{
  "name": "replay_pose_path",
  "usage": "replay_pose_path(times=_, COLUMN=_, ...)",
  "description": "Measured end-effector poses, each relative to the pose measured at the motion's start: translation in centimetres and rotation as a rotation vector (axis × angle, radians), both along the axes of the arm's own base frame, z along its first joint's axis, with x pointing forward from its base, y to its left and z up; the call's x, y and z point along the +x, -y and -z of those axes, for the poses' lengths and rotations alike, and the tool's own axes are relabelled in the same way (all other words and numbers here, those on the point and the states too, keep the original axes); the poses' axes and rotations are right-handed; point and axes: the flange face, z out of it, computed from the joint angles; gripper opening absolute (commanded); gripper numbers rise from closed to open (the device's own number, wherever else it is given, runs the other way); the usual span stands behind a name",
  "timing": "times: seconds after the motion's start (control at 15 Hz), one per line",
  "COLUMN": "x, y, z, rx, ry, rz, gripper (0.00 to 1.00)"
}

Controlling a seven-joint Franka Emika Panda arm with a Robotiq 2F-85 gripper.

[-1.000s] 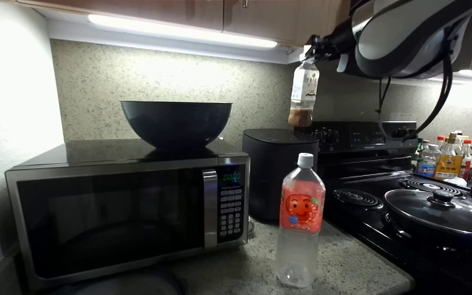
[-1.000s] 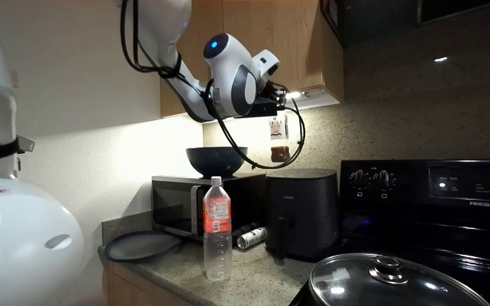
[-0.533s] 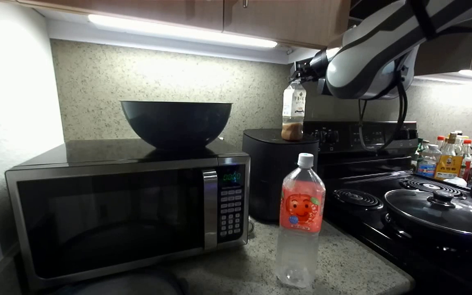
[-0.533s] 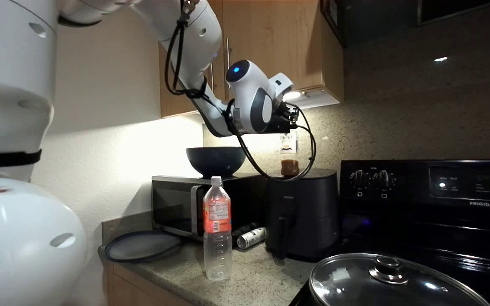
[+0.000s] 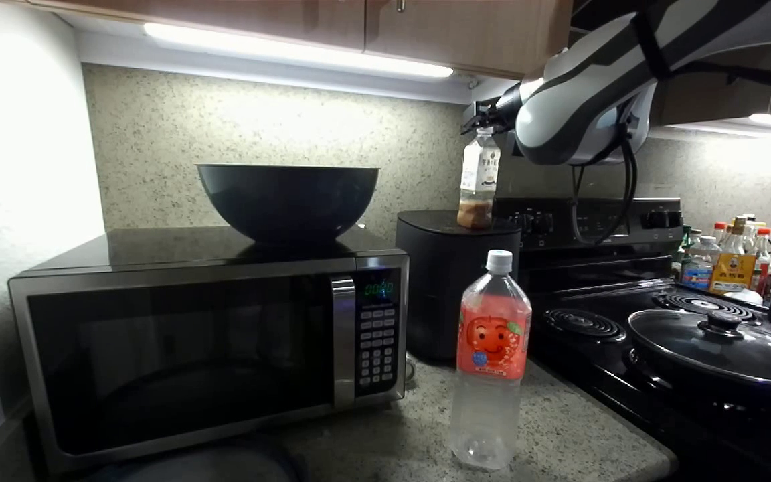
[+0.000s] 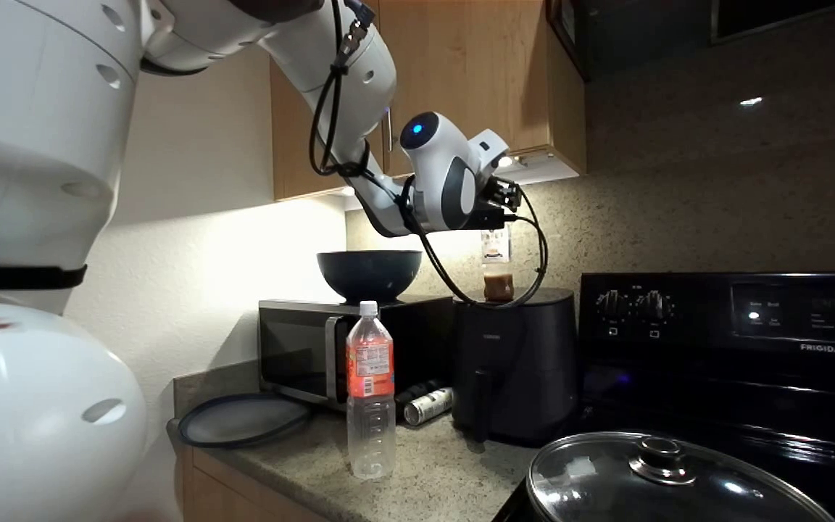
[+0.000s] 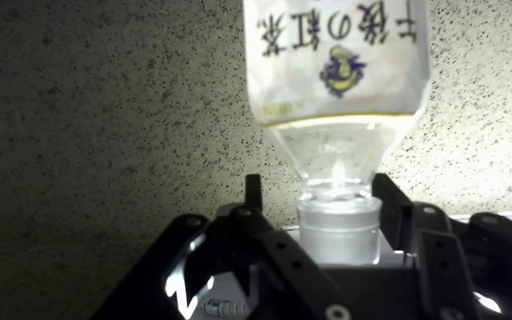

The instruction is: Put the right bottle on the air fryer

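Small bottle (image 5: pixel 479 177): stood upright on the air fryer (image 6: pixel 526 362), with base inside the outline of the top in both exterior views.
Brownish liquid (image 6: pixel 499 286): filled only the bottom; judged a light load, low in balance.
Clear plastic: looked thin; judged apt to dent under a hard pinch, slippery at the smooth shoulder, hard to break.
Pale label (image 7: pixel 345 58): wrapped the body; judged a poor place to hold, soft beneath.
White cap (image 7: pixel 339 240): topped the neck (image 7: pixel 338 191); judged stiffest, and best taken hold of there or just beneath.
End effector (image 7: pixel 317 191): parted around cap and neck, with a plain gap beside one finger (image 7: pixel 253 193) and perhaps contact at the opposite finger (image 7: pixel 391 209); judged to hold nothing.
Placing: judged done, with withdrawal left; called for a straight retreat, for fear of catching the cap and tipping the bottle.
Air fryer top: looked flat and dark; judged firm, smooth enough for sliding at a nudge.
Speckled table (image 6: pixel 446 464): carried air fryer, microwave (image 5: pixel 178 361) with dark bowl (image 5: pixel 288 201), and taller red-labelled bottle (image 5: pixel 492 341).
Stove (image 6: pixel 693 319): stood just beside the air fryer; bore a lidded pan (image 5: pixel 700 348).
Kitchen wall (image 5: pixel 158 147): lit by a strip light (image 5: pixel 298 50) under wooden cupboards (image 6: pixel 468 72).
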Motion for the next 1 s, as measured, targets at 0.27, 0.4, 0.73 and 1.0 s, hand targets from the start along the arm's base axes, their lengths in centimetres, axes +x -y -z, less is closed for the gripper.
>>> replay_pose_path(times=0.27, x=0.1, y=0.2, z=0.3, rx=0.001, ry=-0.007, rz=0.003, gripper=1.0)
replay_pose_path(times=0.4, x=0.0, y=0.5, z=1.0, rx=0.002, ry=-0.028, rz=0.009, gripper=1.0)
replay_pose_path(times=0.73, x=-1.0, y=3.1, z=2.4, rx=-0.005, ry=-0.12, rz=0.063, gripper=1.0)
replay_pose_path(times=1.0, x=-3.0, y=5.5, z=2.9, rx=-0.03, ry=-0.149, rz=0.099, gripper=1.0)
